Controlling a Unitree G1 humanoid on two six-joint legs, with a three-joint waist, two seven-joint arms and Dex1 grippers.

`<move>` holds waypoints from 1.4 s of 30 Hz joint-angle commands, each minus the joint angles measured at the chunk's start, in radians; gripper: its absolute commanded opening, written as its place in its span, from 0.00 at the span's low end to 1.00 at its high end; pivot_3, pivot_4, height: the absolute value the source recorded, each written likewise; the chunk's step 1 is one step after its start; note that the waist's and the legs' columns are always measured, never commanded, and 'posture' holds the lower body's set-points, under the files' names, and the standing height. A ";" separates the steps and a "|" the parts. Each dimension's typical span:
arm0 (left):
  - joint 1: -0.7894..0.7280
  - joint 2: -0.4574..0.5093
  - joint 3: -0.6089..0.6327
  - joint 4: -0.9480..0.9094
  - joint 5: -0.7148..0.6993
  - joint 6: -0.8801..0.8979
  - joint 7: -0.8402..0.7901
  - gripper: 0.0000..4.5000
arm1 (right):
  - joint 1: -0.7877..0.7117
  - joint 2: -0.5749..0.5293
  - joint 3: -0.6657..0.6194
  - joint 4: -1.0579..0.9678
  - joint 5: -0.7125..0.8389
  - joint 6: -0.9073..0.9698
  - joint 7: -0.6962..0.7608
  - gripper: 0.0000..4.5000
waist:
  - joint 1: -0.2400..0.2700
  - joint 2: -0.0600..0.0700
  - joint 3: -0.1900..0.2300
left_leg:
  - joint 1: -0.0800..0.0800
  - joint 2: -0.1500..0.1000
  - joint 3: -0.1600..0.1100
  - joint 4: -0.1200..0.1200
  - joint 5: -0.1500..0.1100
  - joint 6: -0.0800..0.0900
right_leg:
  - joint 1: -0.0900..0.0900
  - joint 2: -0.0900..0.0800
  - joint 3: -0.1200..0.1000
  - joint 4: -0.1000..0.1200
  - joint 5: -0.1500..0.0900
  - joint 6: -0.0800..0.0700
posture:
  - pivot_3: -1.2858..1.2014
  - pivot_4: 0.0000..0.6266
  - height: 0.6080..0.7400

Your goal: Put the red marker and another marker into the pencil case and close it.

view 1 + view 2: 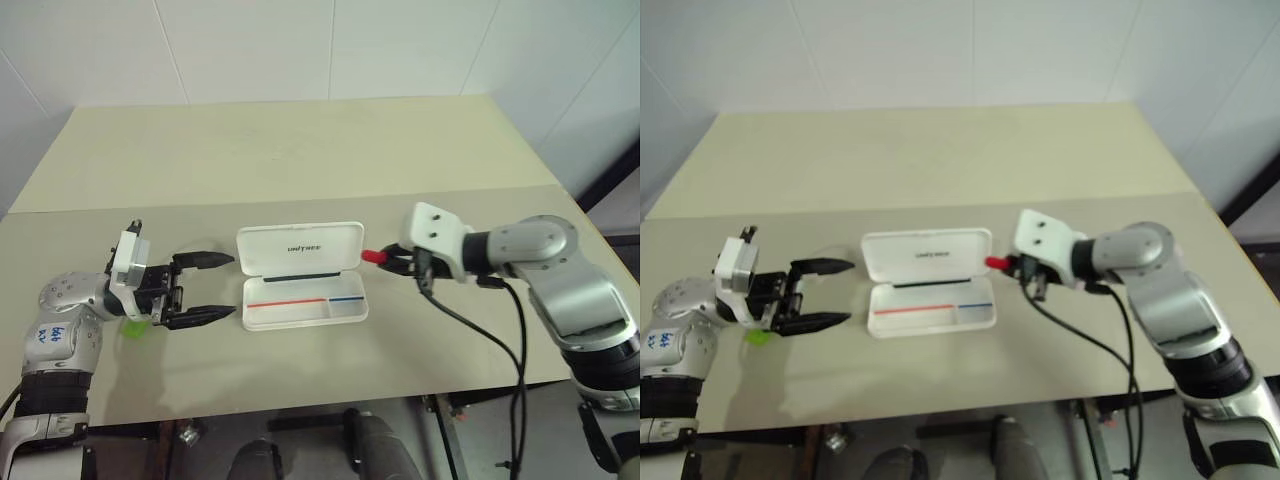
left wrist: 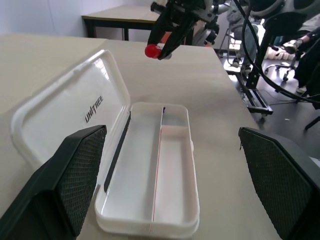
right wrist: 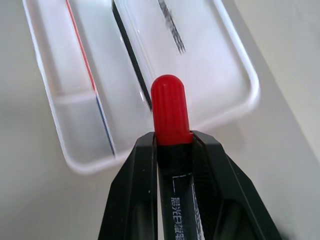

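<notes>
Right wrist view, right hand [image 3: 172, 145] gripping red marker [image 3: 170, 110]

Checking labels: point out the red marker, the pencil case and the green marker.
red marker [image 3: 170, 110], right wrist view, red cap.
pencil case [image 1: 300, 249], left eye view, open lid.
green marker [image 1: 131, 327], left eye view, exposed end beneath the left gripper.

This looks like a robotics lab or test room. A plain beige rectangular worktop [image 1: 300, 150] stands against bare white panelled walls [image 1: 330, 45], nothing homely about it. In the left wrist view, a second dark-framed table [image 2: 115, 15] stands further back, black cables [image 2: 260, 55] trail down beside the bench, and the wheeled base of an office chair [image 2: 282, 47] sits on the dark floor [image 2: 295, 115]. Black cables [image 1: 500, 350] also hang off the worktop's near edge.
</notes>
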 commanded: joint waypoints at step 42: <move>0.121 0.007 0.099 -0.129 -0.031 -0.011 0.057 1.00 | -0.247 0.328 0.428 0.210 -0.194 0.009 -0.138 0.74 | 0.021 -0.001 -0.001 | -0.015 0.002 0.000 0.001 0.000 0.000 | -0.014 -0.003 -0.015 0.006 0.003 0.004 | 0.52 0.24 1.00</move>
